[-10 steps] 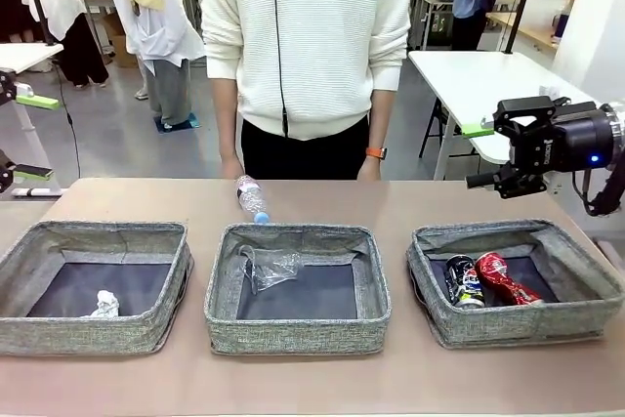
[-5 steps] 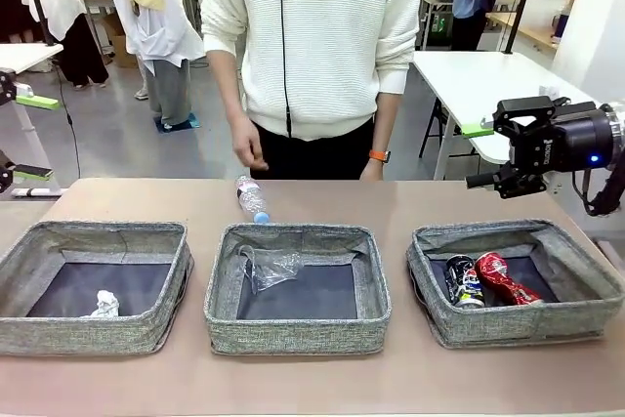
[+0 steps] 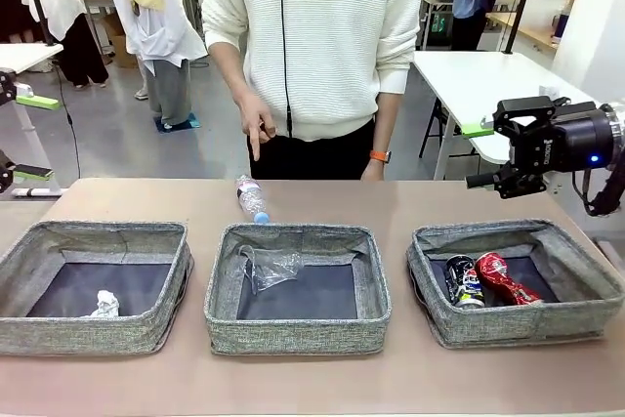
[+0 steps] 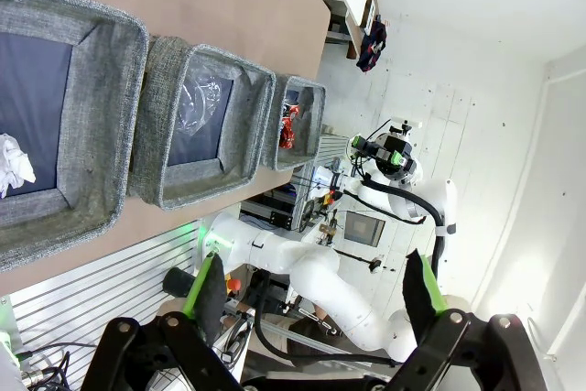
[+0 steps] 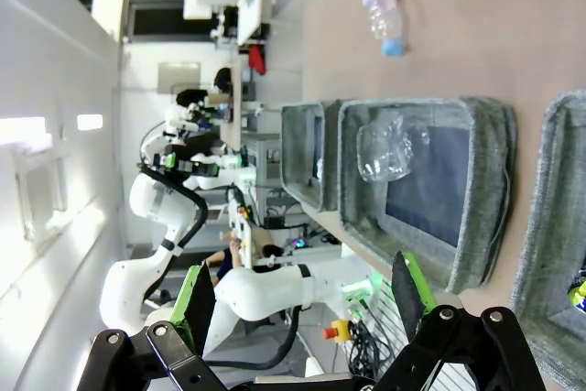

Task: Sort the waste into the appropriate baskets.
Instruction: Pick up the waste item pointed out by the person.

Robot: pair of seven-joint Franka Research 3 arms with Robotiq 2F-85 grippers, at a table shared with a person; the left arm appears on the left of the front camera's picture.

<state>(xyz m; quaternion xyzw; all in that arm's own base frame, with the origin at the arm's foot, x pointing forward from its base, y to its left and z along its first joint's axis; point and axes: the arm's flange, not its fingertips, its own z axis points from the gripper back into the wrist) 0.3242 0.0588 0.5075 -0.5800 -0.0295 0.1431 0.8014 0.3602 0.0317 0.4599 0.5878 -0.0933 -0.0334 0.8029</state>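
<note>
Three grey baskets stand in a row: left [image 3: 88, 335], middle [image 3: 298, 335], right [image 3: 518, 325]. A crumpled paper ball [image 3: 104, 305] lies in the left one and a clear cup [image 3: 270, 267] in the middle one. The right one holds a dark printed can [image 3: 466, 282] and a crushed red can [image 3: 505, 278]. A clear bottle [image 3: 252, 198] with a blue cap lies on the table behind the middle basket. My right gripper [image 3: 476, 155] hangs open above the right basket's far corner. My left gripper [image 3: 32, 137] is open at the far left edge. The wrist views show both sets of jaws apart [image 4: 311, 286] [image 5: 300, 295], with nothing between them.
A person in a white sweater stands at the far side, one hand [image 3: 256, 129] pointing a finger down above the bottle. A white table [image 3: 488, 80] stands behind my right arm. Bare brown tabletop [image 3: 322, 378] runs in front of the baskets.
The person's hand has risen from the table's far edge and now points a finger downward over the bottle. Both arms stay still.
</note>
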